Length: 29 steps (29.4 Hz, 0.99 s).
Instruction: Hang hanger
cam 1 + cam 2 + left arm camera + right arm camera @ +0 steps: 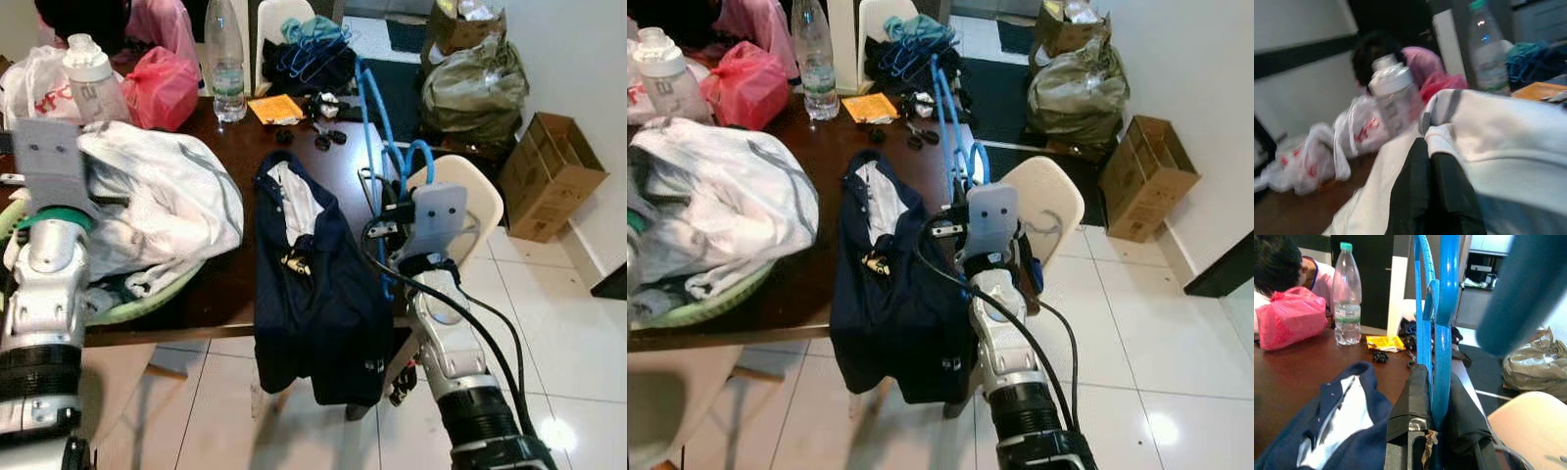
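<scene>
My right gripper [1434, 382] is shut on a blue hanger [377, 117] that sticks up and away from it over the table's right edge. It hovers beside a navy jacket [309, 284] with a white lining, which is draped over the dark table [245, 147] and hangs off its front edge. More blue hangers [313, 49] lie in a pile on dark clothes at the far end. My left gripper [1426, 156] is shut, with its fingers gripping a white garment [167, 196] heaped in a green basket [137, 304].
A clear bottle [225, 69], a white bottle [93, 78], a pink bag [162, 88] and an orange packet [274, 108] stand on the table. A person [1273, 259] in pink leans at the far left. A cream chair [470, 196], a cardboard box [549, 171] and a stuffed bag [470, 83] are on the right.
</scene>
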Tool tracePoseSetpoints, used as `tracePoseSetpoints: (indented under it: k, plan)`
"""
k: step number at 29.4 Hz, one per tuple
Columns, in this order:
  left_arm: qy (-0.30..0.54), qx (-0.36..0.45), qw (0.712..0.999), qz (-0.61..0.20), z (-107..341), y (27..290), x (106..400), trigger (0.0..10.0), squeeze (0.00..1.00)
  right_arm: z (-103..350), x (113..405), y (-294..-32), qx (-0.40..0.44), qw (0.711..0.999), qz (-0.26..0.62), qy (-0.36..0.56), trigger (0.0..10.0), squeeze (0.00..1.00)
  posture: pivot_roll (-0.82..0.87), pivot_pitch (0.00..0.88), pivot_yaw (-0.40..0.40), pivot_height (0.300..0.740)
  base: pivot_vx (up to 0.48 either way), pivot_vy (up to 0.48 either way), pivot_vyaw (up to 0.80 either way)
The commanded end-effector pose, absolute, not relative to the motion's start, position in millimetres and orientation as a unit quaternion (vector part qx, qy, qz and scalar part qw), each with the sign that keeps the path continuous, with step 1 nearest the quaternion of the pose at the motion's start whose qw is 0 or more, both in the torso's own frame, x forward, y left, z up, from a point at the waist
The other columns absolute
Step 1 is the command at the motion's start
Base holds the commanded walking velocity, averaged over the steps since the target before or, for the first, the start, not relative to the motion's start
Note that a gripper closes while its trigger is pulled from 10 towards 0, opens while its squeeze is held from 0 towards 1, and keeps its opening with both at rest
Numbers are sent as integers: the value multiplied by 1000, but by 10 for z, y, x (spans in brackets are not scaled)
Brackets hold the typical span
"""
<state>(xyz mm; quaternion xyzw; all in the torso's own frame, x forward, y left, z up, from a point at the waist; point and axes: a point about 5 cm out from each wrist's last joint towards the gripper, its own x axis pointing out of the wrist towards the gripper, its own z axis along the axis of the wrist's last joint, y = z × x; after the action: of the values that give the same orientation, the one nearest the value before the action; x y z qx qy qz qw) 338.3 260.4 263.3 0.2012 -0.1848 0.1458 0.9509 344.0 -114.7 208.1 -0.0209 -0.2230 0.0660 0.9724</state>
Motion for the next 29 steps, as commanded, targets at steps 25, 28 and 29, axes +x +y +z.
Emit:
tracePoseSetpoints:
  k: [25, 28, 29]
  plan:
    - [-598, 419, 683, 17, 4135, 980, 2620, 10000, 0, 2518, 3391, -1078, 16, 950, 93, -298, 10000, 0, 63, 45, 31, 740, 0, 0, 0]
    - [-496, 396, 773, 4, 3865, 1150, 2876, 10000, 0, 2528, 3378, -1199, 3, 950, 73, -302, 10000, 0, 46, 45, 51, 740, 0, 0, 0]
    - [-443, 362, 820, -8, 3671, 1244, 2940, 10000, 0, 2528, 3368, -1254, -1, 951, 65, -303, 10000, 0, 30, 47, 58, 740, 0, 0, 0]
